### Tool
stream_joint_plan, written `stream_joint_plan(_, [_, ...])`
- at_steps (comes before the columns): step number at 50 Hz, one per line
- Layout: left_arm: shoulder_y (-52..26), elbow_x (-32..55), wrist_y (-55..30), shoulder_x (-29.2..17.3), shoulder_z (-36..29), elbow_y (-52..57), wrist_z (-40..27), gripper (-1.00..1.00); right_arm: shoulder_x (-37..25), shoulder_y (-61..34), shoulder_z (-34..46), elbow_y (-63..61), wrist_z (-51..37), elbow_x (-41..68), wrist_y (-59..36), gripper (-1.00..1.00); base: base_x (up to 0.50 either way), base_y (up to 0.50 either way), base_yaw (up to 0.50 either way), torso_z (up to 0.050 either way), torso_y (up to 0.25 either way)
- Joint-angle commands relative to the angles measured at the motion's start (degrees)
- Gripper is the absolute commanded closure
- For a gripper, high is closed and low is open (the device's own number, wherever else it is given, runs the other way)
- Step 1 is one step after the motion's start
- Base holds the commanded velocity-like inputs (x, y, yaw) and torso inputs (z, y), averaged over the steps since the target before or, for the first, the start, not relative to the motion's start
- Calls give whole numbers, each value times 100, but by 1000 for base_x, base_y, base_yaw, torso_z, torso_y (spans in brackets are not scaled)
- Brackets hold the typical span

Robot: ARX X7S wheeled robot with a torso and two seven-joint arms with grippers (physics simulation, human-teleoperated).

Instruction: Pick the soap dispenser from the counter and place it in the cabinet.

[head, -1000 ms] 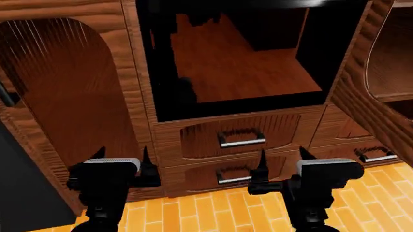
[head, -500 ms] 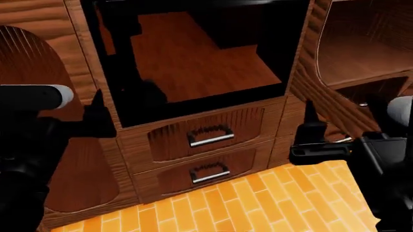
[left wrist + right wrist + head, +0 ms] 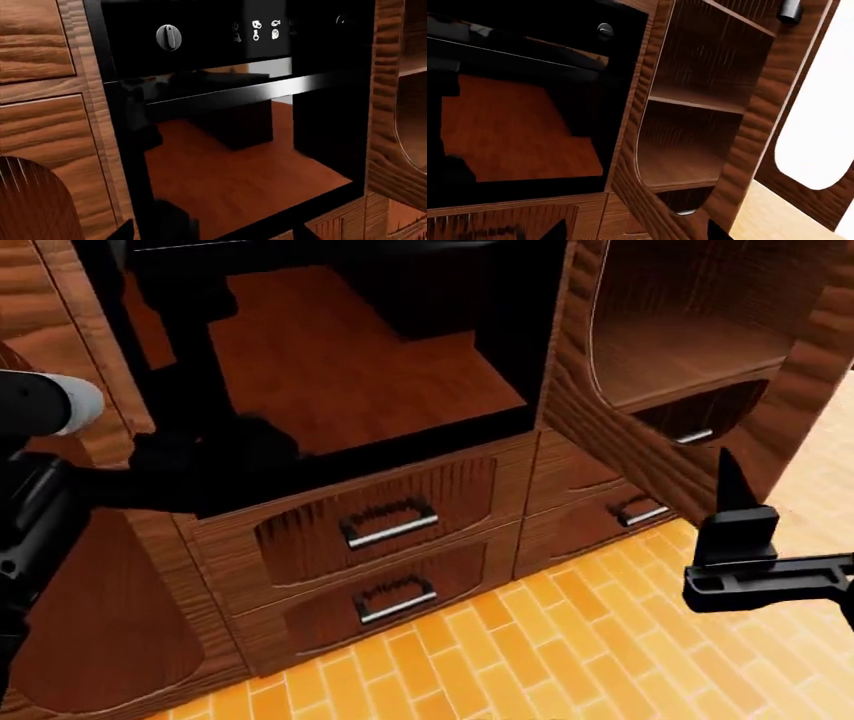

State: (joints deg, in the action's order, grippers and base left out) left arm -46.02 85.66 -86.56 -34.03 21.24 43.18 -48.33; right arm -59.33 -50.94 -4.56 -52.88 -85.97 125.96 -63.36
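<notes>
Facing the dark reddish-brown wood-grain cabinet (image 3: 441, 500), you are risking bumps: both claws, left (image 3: 200, 470) and right (image 3: 767, 550), are empty, jaw state unclear, dispenser unseen.

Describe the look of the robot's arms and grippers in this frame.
Both are matte black. The left arm carries a pale grey-white cylindrical segment near its end. The right gripper is a blocky black body with a pointed, tapered black finger. No cables or markings show.

An orange tiled floor (image 3: 561, 660) fills the lower right of the head view; the wooden cabinet (image 3: 441, 540) stands on it.
</notes>
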Motion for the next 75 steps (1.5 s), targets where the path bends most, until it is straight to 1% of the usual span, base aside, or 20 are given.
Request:
stream_joint_plan(1, [-275,1596,313,-496,-150,-416,-1081,-100,-549,-429,231,-2,-66,431,265,-100,0,0,-500,50,23])
stream_joint_plan(10, [-256,1681,477,-595,-127,-487,-1007,-100,-711,-189,-12,-146,9,451,371,-100,0,0,-500,50,22])
stream_joint_plan(24, [-219,1748,661,-664,-192,-474,-1000,-100,-670,210,-310,-229,191,264,332,-100,0,0,-500,50,21])
stream_joint_plan(31, [-196,1663,706,-639,-220,-460,-913,-100,-585,100,-97,-206,226,123,319,-100,0,0,-500,50,21])
stream_joint_plan(40, [-172,1437,746,-531,-281,-477,-731,-100,-482,234,-153,-184,366,-72,239,-100,0,0,-500,50,28])
stream_joint_plan(45, [-131,1228,741,-484,-289,-484,-561,-100,-406,-73,217,-97,338,-144,211,-100,0,0,-500,49,34])
stream_joint_plan(51, [-118,1200,776,-521,-293,-461,-503,-100,-391,-190,362,-97,313,-156,236,-100,0,0,-500,49,41])
stream_joint_plan(75, [-82,956,912,-530,-408,-401,-312,-100,-303,-151,475,-66,467,-402,188,-100,0,0,-500,0,2])
